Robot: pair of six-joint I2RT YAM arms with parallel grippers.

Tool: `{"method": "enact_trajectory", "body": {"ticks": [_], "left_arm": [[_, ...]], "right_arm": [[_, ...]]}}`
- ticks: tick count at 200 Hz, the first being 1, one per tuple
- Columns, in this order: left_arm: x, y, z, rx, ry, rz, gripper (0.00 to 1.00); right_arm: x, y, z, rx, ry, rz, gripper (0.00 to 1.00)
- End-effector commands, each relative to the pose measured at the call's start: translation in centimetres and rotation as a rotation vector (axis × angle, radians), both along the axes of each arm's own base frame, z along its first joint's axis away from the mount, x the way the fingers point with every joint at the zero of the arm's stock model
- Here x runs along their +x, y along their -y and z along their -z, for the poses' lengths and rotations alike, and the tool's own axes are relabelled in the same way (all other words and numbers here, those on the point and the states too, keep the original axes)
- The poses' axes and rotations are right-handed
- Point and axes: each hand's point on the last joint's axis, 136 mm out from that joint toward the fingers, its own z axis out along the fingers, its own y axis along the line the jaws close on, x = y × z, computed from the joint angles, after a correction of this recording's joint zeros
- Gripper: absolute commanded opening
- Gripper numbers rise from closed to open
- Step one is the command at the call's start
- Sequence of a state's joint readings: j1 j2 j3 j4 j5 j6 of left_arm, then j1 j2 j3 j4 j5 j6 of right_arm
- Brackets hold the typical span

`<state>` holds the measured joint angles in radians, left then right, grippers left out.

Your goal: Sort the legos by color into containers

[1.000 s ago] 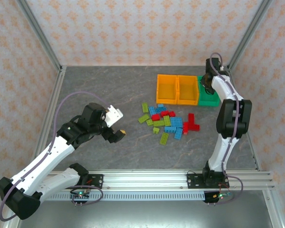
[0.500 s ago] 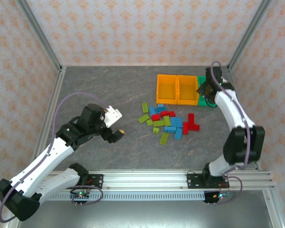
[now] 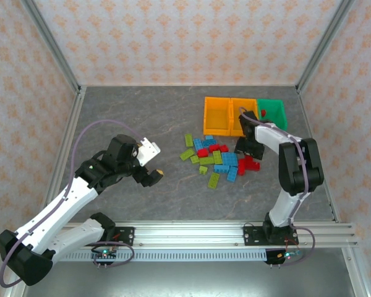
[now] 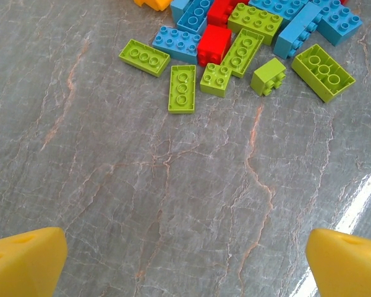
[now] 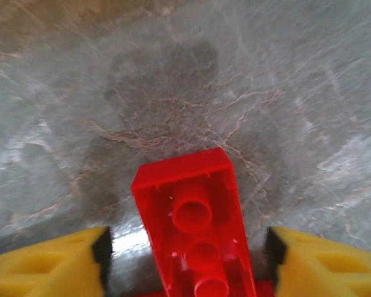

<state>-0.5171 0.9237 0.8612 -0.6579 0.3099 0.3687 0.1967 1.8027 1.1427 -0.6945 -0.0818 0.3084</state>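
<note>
Right gripper (image 5: 187, 241) (agape) — astride red lego (image 5: 188, 198)

Grey veined tabletop (image 3: 142, 117) — patterned walls (image 3: 173, 37) (peach).

The top camera sits high up behind both arms (image 3: 62, 204) and looks down on the whole tabletop (image 3: 142, 117). The left wrist camera looks forward and down past the left gripper (image 4: 185, 260) at the legos (image 4: 235, 43) ahead of it. The right wrist camera is very near the tabletop, with a red lego (image 5: 195, 229) in the gap of the right gripper (image 5: 185, 263). It is blurry, so this is probably that same pile, which the top view shares.
</note>
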Motion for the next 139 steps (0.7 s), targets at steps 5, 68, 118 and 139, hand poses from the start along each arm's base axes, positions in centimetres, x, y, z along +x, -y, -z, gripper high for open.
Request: {"method": "enact_trajectory", "body": {"ticks": [5, 68, 118, 139], "left_arm": [[0.3, 0.1, -0.8, -0.018, 0.028, 0.000, 1.00], [0.7, 0.1, -0.6, -0.004, 0.025, -0.005, 1.00], [1.0, 0.2, -0.8, -0.014, 0.013, -0.009, 1.00], [0.9, 0.1, -0.8, -0.011, 0.015, -0.012, 1.00]], "right_arm": [[1.1, 0.0, 0.0, -0.012, 0.033, 0.004, 0.49], [1.8, 3.2, -11.3, -0.103, 0.426, 0.111, 0.32], [6.6, 10.2, -16.2, -0.187, 0.640, 0.296, 0.32], [9.8, 11.8, -14.5, -0.228, 0.547, 0.303, 0.30]]}}
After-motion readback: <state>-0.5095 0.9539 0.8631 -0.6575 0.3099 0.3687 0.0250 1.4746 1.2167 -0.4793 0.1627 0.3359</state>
